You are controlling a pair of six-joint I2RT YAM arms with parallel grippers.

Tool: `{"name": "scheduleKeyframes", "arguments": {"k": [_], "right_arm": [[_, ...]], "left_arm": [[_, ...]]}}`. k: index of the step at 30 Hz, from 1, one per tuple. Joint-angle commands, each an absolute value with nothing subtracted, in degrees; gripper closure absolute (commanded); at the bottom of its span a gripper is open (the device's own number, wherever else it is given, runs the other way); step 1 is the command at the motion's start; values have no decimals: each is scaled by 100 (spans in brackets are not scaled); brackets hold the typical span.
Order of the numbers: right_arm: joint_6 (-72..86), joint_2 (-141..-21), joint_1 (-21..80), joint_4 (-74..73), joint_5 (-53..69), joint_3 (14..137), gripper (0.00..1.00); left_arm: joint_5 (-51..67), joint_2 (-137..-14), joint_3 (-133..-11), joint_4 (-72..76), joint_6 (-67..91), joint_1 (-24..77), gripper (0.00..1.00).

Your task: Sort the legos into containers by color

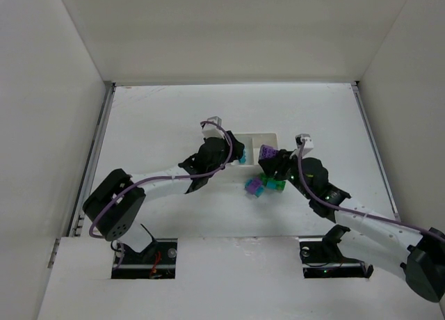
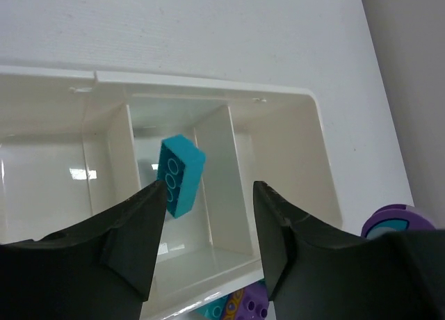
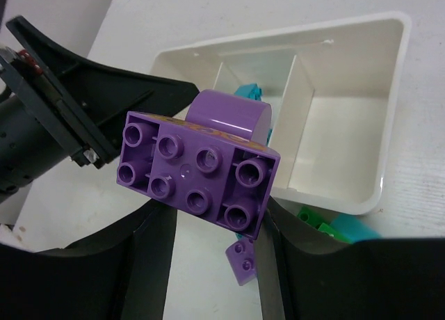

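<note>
The cyan brick (image 2: 179, 174) is tilted inside the middle compartment of the white tray (image 2: 316, 146), just beyond the spread left pincer (image 2: 208, 189). The right pincer (image 3: 215, 216) pinches the purple brick (image 3: 198, 170) beside the tray. Loose bricks (image 1: 254, 188) lie on the surface (image 1: 174, 111) beneath it.

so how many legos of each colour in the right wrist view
purple: 2, held purple brick and small purple brick below it
cyan: 2, cyan brick in the tray, second cyan brick beside the green brick
green: 1
total: 5
</note>
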State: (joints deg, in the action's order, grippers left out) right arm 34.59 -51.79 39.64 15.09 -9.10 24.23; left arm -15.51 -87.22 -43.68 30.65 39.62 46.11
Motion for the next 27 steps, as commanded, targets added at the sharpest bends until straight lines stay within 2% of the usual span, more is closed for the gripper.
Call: {"name": "scheduleKeyframes", "arguments": {"k": [1,5,13,27], "right_arm": [[3217,-5369,4099,1855,-1090,2671,70],[2963,-5633,4521,1837,-1274,2829,71],[2628,-6424,5119,1626,-1213,3436,71],[2935,-7093,5295,1459,-659,3990,71]], "left_arm": [[-1652,-8290,-4334,3296,3928,4557,50],[-1600,-7456,-3833,3261,4454,4583,57],[-1082,-6039,-2805,3322,5616,4856,51],[-817,-5791,-2285,3796,5379,4882,53]]}}
